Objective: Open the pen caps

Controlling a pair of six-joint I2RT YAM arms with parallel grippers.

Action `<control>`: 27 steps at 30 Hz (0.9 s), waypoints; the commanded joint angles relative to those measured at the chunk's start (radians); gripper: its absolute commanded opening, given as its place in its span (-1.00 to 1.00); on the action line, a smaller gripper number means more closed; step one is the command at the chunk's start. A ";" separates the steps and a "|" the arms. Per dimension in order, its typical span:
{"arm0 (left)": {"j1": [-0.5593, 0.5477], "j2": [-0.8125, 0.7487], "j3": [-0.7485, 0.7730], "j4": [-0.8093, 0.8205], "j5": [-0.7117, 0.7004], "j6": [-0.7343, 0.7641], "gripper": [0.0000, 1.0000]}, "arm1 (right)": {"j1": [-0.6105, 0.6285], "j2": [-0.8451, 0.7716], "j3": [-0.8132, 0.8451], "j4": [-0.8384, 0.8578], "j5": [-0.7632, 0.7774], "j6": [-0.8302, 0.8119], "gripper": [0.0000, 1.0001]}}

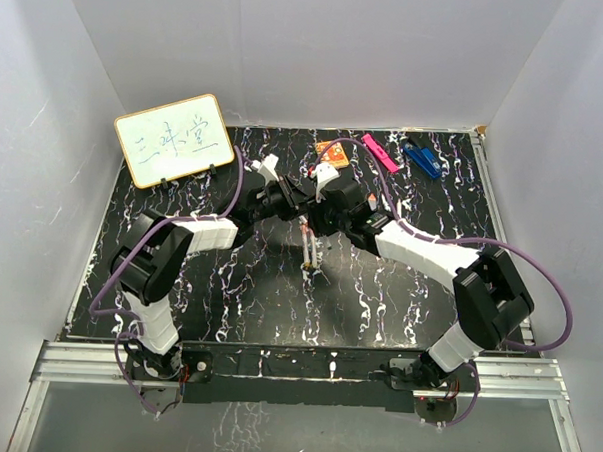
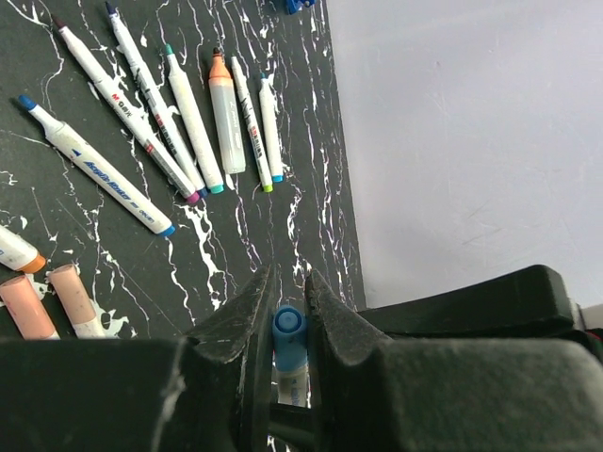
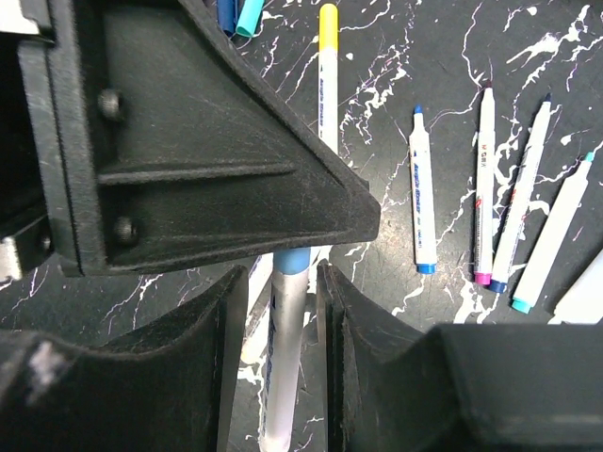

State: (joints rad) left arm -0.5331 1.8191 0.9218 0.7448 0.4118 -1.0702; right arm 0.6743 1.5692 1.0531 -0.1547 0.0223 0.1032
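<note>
My left gripper (image 2: pixel 287 282) is shut on the blue cap (image 2: pixel 288 330) of a white-barrelled pen. In the right wrist view the cap (image 3: pixel 292 261) sticks out from under the left gripper's black body (image 3: pixel 207 141). My right gripper (image 3: pixel 281 273) closes around the pen's barrel (image 3: pixel 287 358) just below the cap. Both grippers meet above the mat's middle: left (image 1: pixel 288 197), right (image 1: pixel 319 204). Several uncapped pens (image 2: pixel 188 122) lie in a row on the mat. They also show in the right wrist view (image 3: pixel 424 198).
A small whiteboard (image 1: pixel 173 138) stands at the back left. An orange card (image 1: pixel 332 152), a pink clip (image 1: pixel 379 152) and a blue clip (image 1: pixel 423 158) lie at the back. Loose teal and blue caps (image 3: pixel 247 14) lie near a yellow pen (image 3: pixel 327 66). White walls surround the mat.
</note>
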 commanded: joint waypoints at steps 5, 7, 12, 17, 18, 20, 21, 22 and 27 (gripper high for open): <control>-0.005 -0.073 0.025 -0.003 0.011 0.020 -1.00 | 0.006 0.010 0.045 0.048 0.001 -0.003 -0.74; -0.005 -0.074 0.025 -0.009 0.008 0.021 -1.00 | 0.006 0.012 0.045 0.047 0.002 -0.003 -0.99; 0.005 -0.092 0.037 -0.082 -0.041 0.047 -1.00 | 0.005 0.000 0.036 0.032 0.004 0.000 -1.00; 0.097 -0.094 0.067 -0.128 -0.086 0.051 -1.00 | 0.007 -0.049 -0.029 0.001 0.000 0.013 -1.00; 0.118 -0.093 0.078 -0.136 -0.094 0.050 -1.00 | 0.006 -0.064 -0.048 -0.002 0.001 0.019 -1.00; 0.158 -0.089 0.102 -0.151 -0.110 0.057 -1.00 | 0.005 -0.099 -0.089 -0.011 -0.001 0.031 -1.00; 0.173 -0.087 0.117 -0.159 -0.116 0.063 -1.00 | 0.005 -0.118 -0.109 -0.017 0.002 0.036 -1.00; 0.187 -0.083 0.129 -0.166 -0.118 0.066 -1.00 | 0.006 -0.139 -0.128 -0.022 0.005 0.041 -1.00; 0.229 -0.055 0.191 -0.206 -0.130 0.087 -1.00 | 0.006 -0.226 -0.189 -0.045 0.039 0.048 -1.00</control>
State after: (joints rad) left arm -0.4751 1.7809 1.0309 0.5488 0.5465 -1.0451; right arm 0.6750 1.4540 0.9283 -0.0143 0.0284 0.1425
